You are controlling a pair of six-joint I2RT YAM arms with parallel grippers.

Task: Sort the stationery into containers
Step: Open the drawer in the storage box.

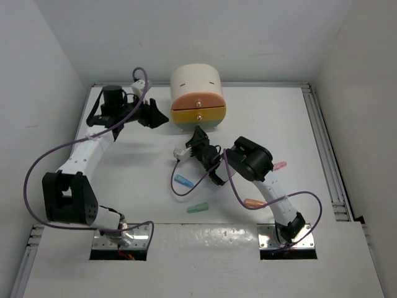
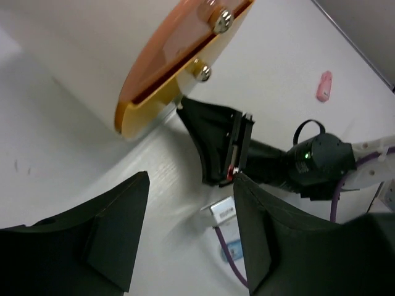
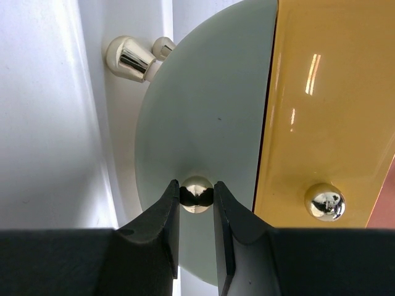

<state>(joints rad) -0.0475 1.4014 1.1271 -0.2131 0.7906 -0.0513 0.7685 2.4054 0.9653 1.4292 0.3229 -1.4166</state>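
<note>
The cream arch-topped cabinet (image 1: 196, 79) stands at the back with a peach drawer (image 1: 197, 101) above an orange-yellow drawer (image 1: 198, 115). In the right wrist view my right gripper (image 3: 196, 190) is shut on the round metal knob (image 3: 197, 198) of a pale drawer (image 3: 203, 105) next to the orange-yellow drawer (image 3: 315, 105). My right gripper (image 1: 198, 136) sits right at the cabinet's front. My left gripper (image 1: 156, 115) is open and empty left of the cabinet. Blue (image 1: 183, 180), green (image 1: 198, 207), orange (image 1: 254, 202) and pink (image 1: 280, 166) capsule pieces lie on the table.
The left wrist view shows its open gripper (image 2: 191, 180), the peach drawer (image 2: 166, 55), the right gripper (image 2: 216, 148) under it and the pink piece (image 2: 324, 86). Purple cables loop round both arms. A raised rail (image 1: 329, 161) runs along the table's right side.
</note>
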